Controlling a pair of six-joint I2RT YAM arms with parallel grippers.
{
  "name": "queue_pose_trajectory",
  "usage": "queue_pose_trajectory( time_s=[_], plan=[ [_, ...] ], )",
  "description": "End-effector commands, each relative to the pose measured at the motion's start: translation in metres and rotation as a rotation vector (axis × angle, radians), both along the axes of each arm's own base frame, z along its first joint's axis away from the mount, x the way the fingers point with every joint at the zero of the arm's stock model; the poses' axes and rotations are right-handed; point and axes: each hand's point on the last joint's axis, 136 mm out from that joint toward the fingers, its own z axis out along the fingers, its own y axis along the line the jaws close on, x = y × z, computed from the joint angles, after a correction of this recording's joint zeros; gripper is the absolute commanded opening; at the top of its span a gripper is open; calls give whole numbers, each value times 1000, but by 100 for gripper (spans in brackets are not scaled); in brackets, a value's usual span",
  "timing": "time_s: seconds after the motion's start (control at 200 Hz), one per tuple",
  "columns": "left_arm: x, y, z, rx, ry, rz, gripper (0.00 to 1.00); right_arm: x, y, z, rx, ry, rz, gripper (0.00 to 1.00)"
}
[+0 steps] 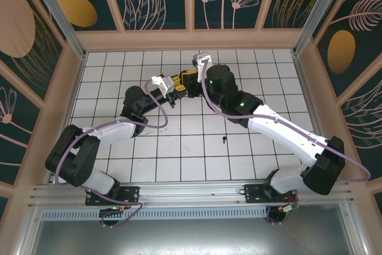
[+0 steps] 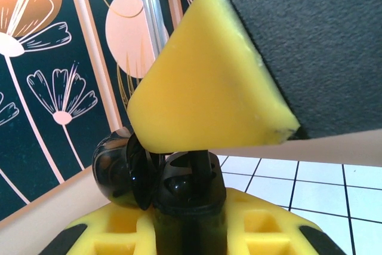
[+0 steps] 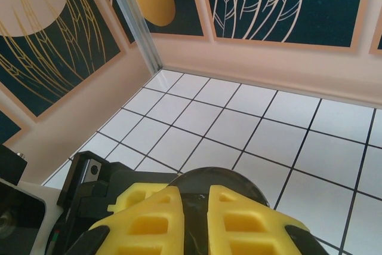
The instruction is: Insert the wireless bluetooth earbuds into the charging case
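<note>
Plainly, the left gripper [image 2: 188,228] clamped a glossy black, round charging case [image 2: 179,186], lid open. Just above it, the right gripper [image 3: 194,198] sat closed, contents unclear.

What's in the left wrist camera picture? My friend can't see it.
A shiny black round case, lid open at the left, sits pinched in the left gripper at the bottom of the picture. A big yellow finger of the other arm hangs just above it. Behind are flower-painted walls and a white tiled table.
</note>
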Motion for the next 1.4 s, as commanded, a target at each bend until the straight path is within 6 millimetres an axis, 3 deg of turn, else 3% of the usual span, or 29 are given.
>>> queue_pose_trajectory(
  time_s=[0.0,0.31,0.42,0.581,0.786,0.911,1.016,1.091,1.286,1.391],
  plan=[
    [-9,1,43,-70,-106,-15,0,-5,-3,-14,-40,31,23,13],
    [-7,0,41,-69,-87,-16,0,-9,20,-36,-168,44,74,13],
    [-5,0,37,-68,-76,-9,0,-5,18,-36,-176,45,49,19],
    [-3,1,32,-71,-65,0,0,0,7,-7,-111,30,-18,58],
    [-5,5,21,-93,-54,13,0,0,-27,47,74,52,-80,70],
    [-6,7,17,-100,-46,21,0,-2,-57,58,162,99,-142,72],
    [-8,9,15,-102,-43,24,0,-2,-84,38,178,178,-223,72],
    [-9,10,14,-104,-42,28,0,-4,-102,8,167,253,-295,72],
    [-11,13,15,-111,-40,33,0,-18,-140,-101,52,511,-457,70],
    [-13,15,17,-113,-36,36,0,-35,-149,-157,-20,647,-505,68]
  ],
)
